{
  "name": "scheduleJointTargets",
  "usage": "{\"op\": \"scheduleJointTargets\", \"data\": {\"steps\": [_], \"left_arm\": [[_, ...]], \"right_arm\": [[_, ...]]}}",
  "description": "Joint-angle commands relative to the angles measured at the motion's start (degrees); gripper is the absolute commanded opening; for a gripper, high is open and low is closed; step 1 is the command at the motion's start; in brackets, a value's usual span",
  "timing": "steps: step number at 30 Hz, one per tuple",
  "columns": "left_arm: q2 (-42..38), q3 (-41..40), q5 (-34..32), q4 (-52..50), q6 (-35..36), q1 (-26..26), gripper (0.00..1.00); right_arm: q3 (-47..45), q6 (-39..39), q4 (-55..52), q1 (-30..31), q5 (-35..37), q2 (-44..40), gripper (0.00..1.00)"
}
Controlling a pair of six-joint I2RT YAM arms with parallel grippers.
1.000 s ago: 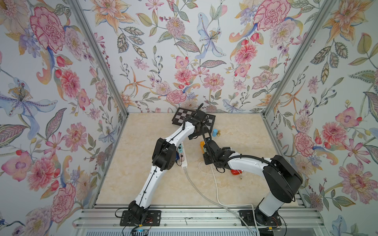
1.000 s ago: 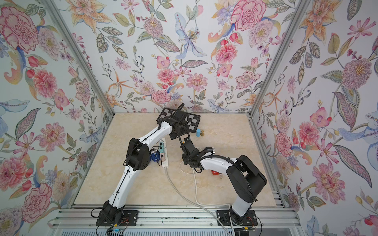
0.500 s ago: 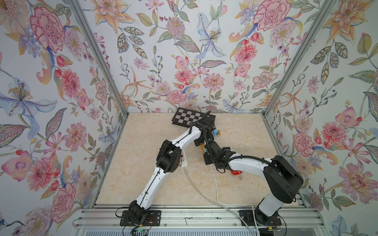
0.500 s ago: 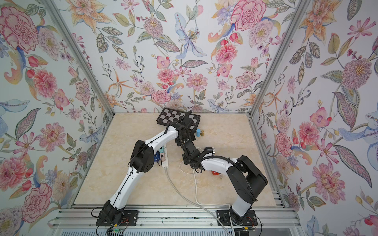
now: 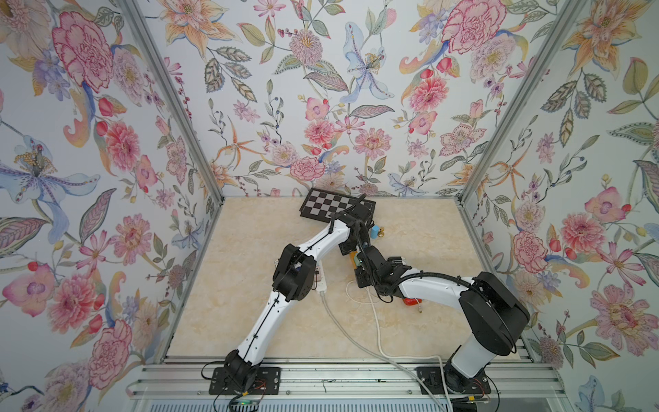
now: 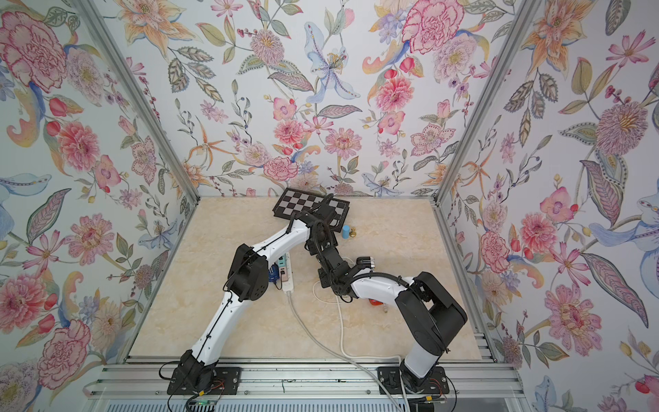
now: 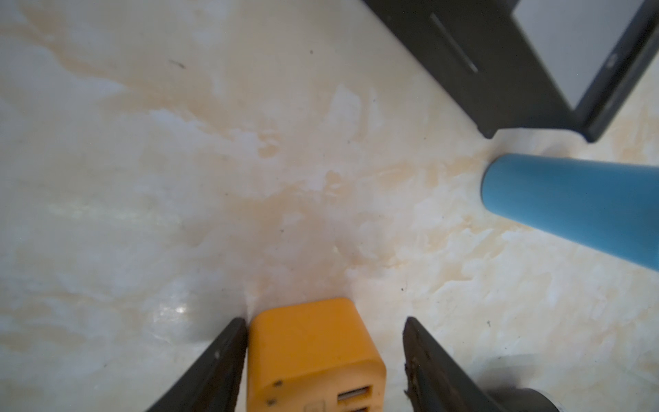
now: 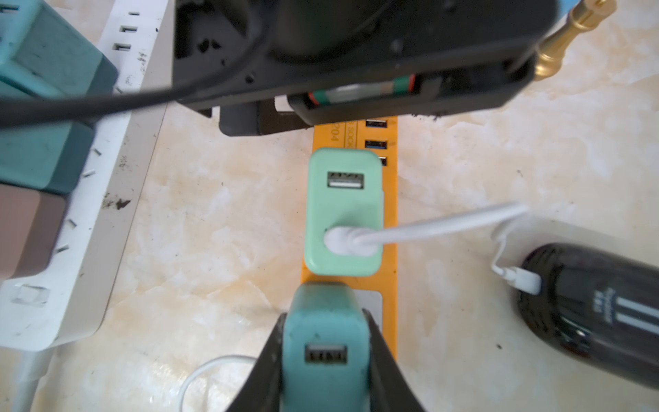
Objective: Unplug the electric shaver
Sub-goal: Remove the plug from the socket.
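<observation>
1 gap beside orange strip (image 7: 313, 356) end inside released left tool (image 7: 323, 320); right tool (image 8: 324, 314) clenched on teal adapter (image 8: 326, 335).

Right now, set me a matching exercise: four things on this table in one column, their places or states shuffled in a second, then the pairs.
Things:
1. teal charger
2. mint charger
3. electric shaver
4. blue cylinder

Places or states:
A. plugged into the orange power strip, ungripped
B. lying off that strip
C. gripped by the right hand
D. beside the chessboard's corner

Pairs: 1-C, 2-A, 3-B, 4-D
</observation>
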Motion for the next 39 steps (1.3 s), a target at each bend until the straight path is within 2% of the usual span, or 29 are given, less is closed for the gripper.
{"op": "scheduleJointTargets", "data": {"steps": [1, 5, 9, 17, 24, 27, 32, 37, 39], "left_arm": [[3.96, 0.78, 3.02, -5.01, -1.11, -1.45, 0.76], [4.41, 3.56, 1.96, -8.60, -0.53, -1.36, 0.81], [5.37, 4.13, 3.14, -10.26, -1.27, -1.42, 0.80], [8.19, 7.50, 3.29, -10.44, -2.14, -1.03, 0.64], [8.04, 7.06, 2.40, -10.97, -2.40, -1.11, 0.58], [7.93, 6.92, 1.92, -10.95, -2.64, -1.29, 0.57], [7.89, 6.54, 1.22, -11.14, -2.67, -1.59, 0.55], [8.02, 6.05, 1.00, -11.14, -2.58, -1.71, 0.54], [8.09, 5.66, 1.16, -10.89, -2.60, -1.85, 0.49]], "right_arm": [[-1.60, -1.67, -0.83, 0.68, 0.20, 0.61, 0.28], [-1.85, -2.66, -0.76, 1.63, 2.14, 0.77, 0.27], [-2.53, -2.15, -0.12, 2.24, 3.23, 0.66, 0.27], [-4.36, -1.71, 1.77, 3.53, 5.09, 0.04, 0.27], [-4.11, -2.16, 2.33, 5.37, 8.69, -0.37, 0.26], [-3.62, -1.96, 2.31, 5.78, 9.48, -1.81, 0.22], [-2.17, -1.04, 0.50, 5.21, 8.37, -4.38, 0.21], [-2.17, 1.41, -1.11, 1.90, 4.51, -7.01, 0.21], [-1.86, 1.29, -1.20, 1.58, 3.53, -7.39, 0.21]]}}
